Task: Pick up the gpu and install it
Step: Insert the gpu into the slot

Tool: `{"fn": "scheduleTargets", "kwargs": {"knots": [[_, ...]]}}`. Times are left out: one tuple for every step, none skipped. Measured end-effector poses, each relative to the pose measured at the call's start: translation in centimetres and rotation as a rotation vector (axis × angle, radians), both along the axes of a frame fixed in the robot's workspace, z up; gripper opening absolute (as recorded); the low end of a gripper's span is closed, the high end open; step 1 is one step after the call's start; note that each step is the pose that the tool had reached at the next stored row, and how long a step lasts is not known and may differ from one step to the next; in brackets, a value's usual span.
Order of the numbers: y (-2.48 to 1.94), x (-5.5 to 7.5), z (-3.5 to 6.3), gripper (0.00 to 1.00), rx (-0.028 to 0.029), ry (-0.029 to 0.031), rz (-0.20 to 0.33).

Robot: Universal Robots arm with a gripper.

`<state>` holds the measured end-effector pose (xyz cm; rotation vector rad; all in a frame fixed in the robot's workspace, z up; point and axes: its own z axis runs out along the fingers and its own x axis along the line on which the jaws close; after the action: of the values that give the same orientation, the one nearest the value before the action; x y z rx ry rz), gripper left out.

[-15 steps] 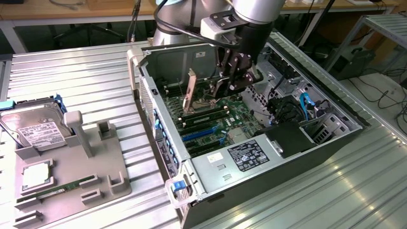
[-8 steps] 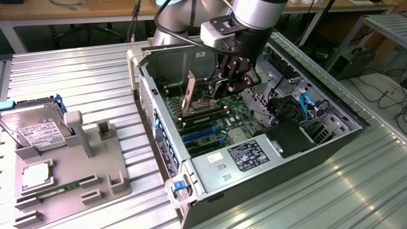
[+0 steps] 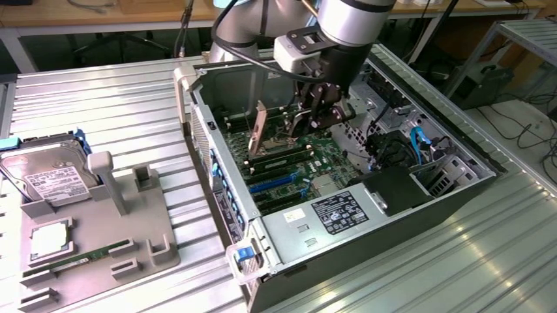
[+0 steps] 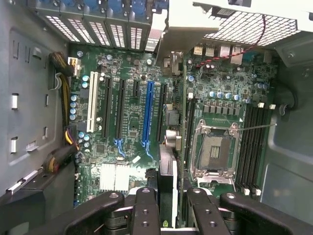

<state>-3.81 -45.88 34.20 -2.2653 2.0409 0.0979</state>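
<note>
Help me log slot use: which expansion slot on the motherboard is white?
The outermost long slot, nearest the yellow cable bundle; its neighbours are black or blue.

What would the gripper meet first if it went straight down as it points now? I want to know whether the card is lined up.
Probably the motherboard: the gripper holds the gpu edge-on over the expansion slots, near the blue slot. Which slot it would enter is unclear, since depth is hard to judge.
</note>
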Motion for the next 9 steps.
{"fn": "scheduleTargets", "kwargs": {"knots": [[-0.01, 0.0, -0.12, 0.27, 0.001, 0.0, 0.0], [-0.02, 0.0, -0.27, 0.27, 0.0026, 0.0, 0.0], [-0.02, 0.0, -0.36, 0.27, 0.0047, -0.0001, 0.0], [-0.04, 0.0, -0.46, 0.27, 0.0075, -0.0002, 0.0], [-0.04, 0.0, -0.56, 0.27, 0.0101, -0.0008, 0.0], [-0.04, 0.0, -0.65, 0.27, 0.0121, -0.0012, 0.0], [-0.04, 0.0, -0.72, 0.27, 0.0136, -0.0012, -0.001], [-0.04, 0.0, -0.79, 0.27, 0.0153, -0.0012, -0.002], [-0.04, -0.01, -0.86, 0.27, 0.0171, -0.0012, -0.004]]}}
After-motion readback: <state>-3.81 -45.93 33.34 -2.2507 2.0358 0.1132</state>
